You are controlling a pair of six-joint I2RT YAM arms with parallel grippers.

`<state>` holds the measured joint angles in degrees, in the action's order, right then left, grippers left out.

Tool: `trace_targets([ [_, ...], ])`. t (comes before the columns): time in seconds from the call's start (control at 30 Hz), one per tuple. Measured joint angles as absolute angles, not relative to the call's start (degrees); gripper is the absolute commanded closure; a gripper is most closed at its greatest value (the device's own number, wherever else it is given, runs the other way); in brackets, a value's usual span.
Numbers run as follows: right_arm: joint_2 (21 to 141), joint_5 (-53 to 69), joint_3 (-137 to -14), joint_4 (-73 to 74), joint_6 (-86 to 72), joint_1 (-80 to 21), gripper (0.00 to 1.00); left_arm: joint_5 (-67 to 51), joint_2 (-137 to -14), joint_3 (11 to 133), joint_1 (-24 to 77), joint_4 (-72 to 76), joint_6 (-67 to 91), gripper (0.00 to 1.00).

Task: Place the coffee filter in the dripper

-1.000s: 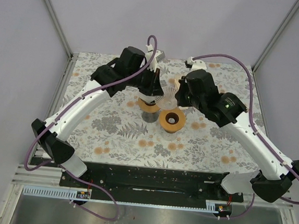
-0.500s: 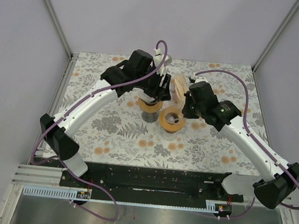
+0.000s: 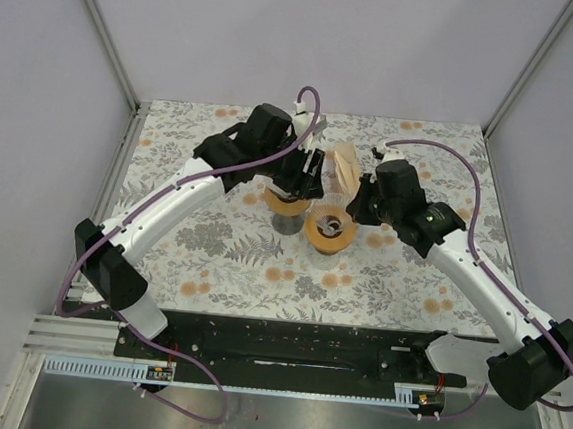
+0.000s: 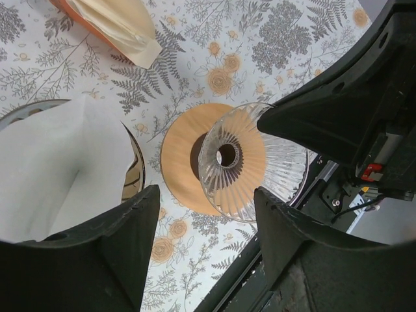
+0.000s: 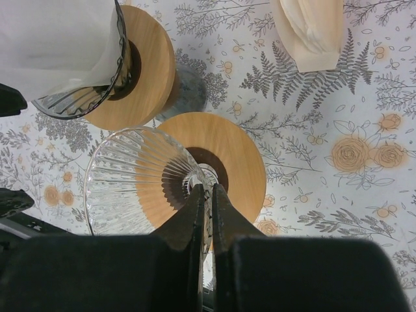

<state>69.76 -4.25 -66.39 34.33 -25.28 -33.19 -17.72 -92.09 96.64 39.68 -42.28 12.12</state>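
A white coffee filter [image 4: 58, 162] sits inside a dark-rimmed glass dripper [image 4: 138, 166] with a wooden collar, which stands on a grey vessel [image 3: 286, 222]. The same filter [image 5: 58, 39] and dripper [image 5: 146, 65] fill the right wrist view's top left corner. My left gripper [image 4: 207, 214] hangs open just above and beside it, with nothing between its fingers, and it [image 3: 297, 180] hides the filter from above. A second, clear ribbed dripper [image 5: 130, 175] on a wooden disc stands alongside. My right gripper [image 5: 206, 188] is shut on its glass wall.
A tan holder with a stack of cream filters [image 3: 346, 167] stands behind the two drippers, also seen as the stack [image 4: 120, 26] and the stack [image 5: 309, 29]. The floral tablecloth [image 3: 213, 248] covers the table. Grey walls enclose three sides.
My left gripper has opened and let go of the clear ribbed dripper, which my right gripper now holds. Both arms have shifted lower. The right gripper stays shut.
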Motion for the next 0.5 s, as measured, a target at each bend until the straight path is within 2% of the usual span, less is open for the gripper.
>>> trace_targets([
  [0.37, 69.8, -0.9, -63.5, 30.0, -25.8, -31.2, 1.00, -17.8, -92.1, 93.6, 40.1, -41.2, 12.5, 0.40],
  [0.5, 69.8, 0.1, -61.5, 27.9, -25.8, -30.7, 1.00, -17.8, -92.1, 92.3, 41.1, -40.6, 12.6, 0.47],
])
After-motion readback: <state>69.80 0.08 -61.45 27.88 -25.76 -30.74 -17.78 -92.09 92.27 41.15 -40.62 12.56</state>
